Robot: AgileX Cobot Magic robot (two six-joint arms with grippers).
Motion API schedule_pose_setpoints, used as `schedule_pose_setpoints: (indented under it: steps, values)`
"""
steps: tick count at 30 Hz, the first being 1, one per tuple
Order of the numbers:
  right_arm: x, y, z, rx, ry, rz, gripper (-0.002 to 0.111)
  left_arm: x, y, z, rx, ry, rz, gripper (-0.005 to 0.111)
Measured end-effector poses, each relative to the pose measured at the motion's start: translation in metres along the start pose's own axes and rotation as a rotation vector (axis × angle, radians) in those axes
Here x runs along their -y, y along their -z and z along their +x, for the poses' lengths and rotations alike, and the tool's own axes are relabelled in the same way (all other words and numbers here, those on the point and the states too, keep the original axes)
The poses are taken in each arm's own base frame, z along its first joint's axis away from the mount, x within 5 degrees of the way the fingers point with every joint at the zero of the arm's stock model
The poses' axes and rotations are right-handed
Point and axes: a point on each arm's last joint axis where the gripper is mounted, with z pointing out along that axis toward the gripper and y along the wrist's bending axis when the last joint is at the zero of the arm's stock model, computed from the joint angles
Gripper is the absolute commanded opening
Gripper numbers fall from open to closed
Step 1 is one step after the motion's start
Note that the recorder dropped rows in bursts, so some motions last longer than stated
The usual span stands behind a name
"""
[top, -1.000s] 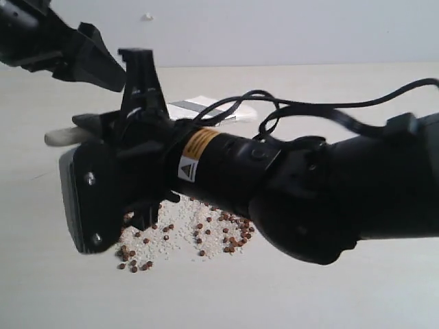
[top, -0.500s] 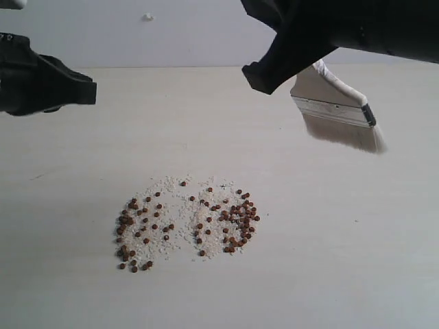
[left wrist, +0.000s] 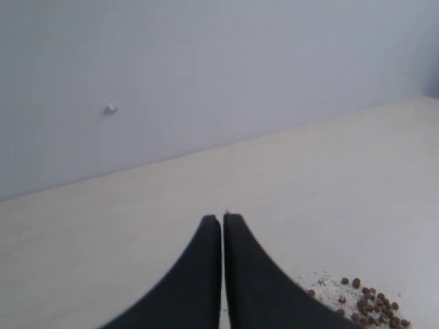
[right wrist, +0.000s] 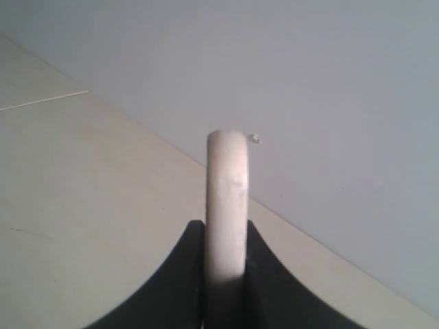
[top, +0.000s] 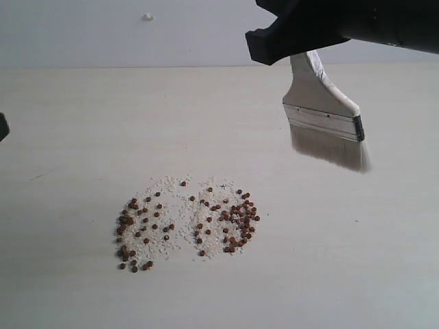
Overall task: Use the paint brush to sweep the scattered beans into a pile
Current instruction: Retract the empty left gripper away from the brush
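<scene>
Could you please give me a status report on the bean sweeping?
Left tool shut, empty. Right tool shut on wide flat pale-wood paint brush, bristles down, right of tiny reddish-brown beans. Beans scattered, unpiled. Nothing between brush and beans.

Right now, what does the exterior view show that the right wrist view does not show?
Only the exterior view: the scattered beans among white crumbs, and the silver ferrule and bristles of the paint brush, off to the right of the beans and not touching them. Only the right wrist view: the right claw shut on the brush handle, one finger on each side. Both: the paint brush, the pale table, the grey wall and a small white speck on it.
</scene>
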Motion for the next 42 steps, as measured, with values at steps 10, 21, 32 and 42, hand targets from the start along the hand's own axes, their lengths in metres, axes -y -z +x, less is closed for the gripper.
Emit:
schedule_pose_setpoints:
  steps: [10,21,32,42]
  values:
    - [-0.001,-0.007,0.005,-0.023,-0.001,-0.002,0.000,-0.013,0.040,0.011,0.271,0.003,-0.053,0.000]
    - [-0.002,-0.016,0.013,-0.059,0.074,-0.009,0.000,-0.014,0.046,0.005,0.337,-0.064,-0.070,0.000]
    - [-0.002,-0.016,0.013,-0.056,0.127,-0.007,0.000,-0.051,0.070,-0.039,0.420,-0.069,-0.520,0.000]
    - [-0.001,-0.016,0.012,-0.053,0.131,-0.001,0.000,-0.063,0.100,-0.033,0.419,-0.050,-0.637,0.000]
